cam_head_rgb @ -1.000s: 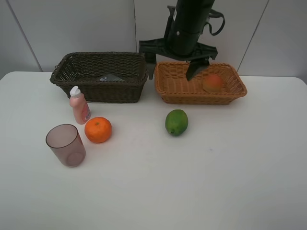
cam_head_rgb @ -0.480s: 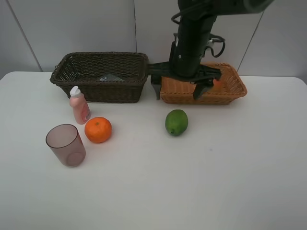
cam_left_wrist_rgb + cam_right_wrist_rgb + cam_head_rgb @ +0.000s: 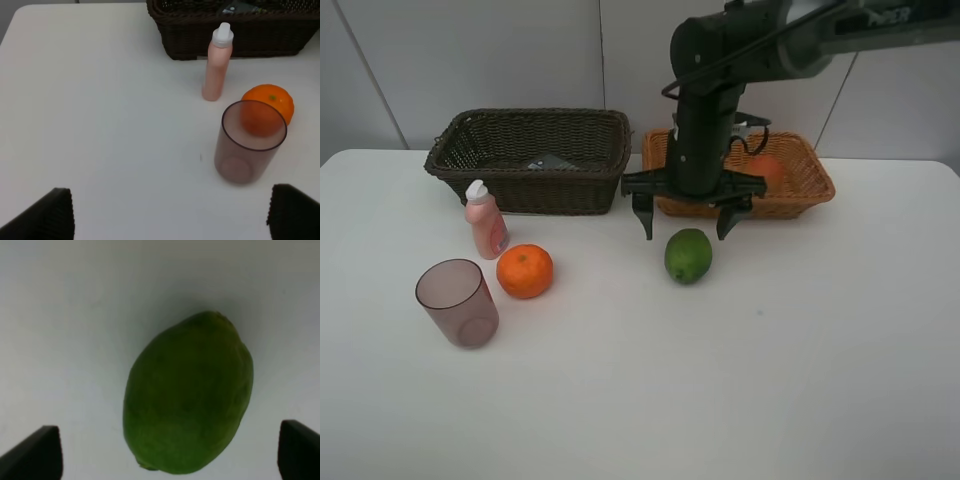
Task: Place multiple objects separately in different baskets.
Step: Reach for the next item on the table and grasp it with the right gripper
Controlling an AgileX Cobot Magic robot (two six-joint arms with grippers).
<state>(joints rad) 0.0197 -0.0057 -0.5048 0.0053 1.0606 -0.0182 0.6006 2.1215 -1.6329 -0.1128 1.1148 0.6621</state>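
Lime [image 3: 688,255] rests on the table [image 3: 800,350] directly beneath the right gripper [image 3: 685,228], whose jaws hang spread wide on either side, the fruit's long axis seemingly lying crosswise to their closing line.

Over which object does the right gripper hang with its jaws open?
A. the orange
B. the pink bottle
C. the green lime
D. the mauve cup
C: in the high view the right gripper hangs open just above the green lime, which lies on the table, and the right wrist view shows the lime between the two fingertips.
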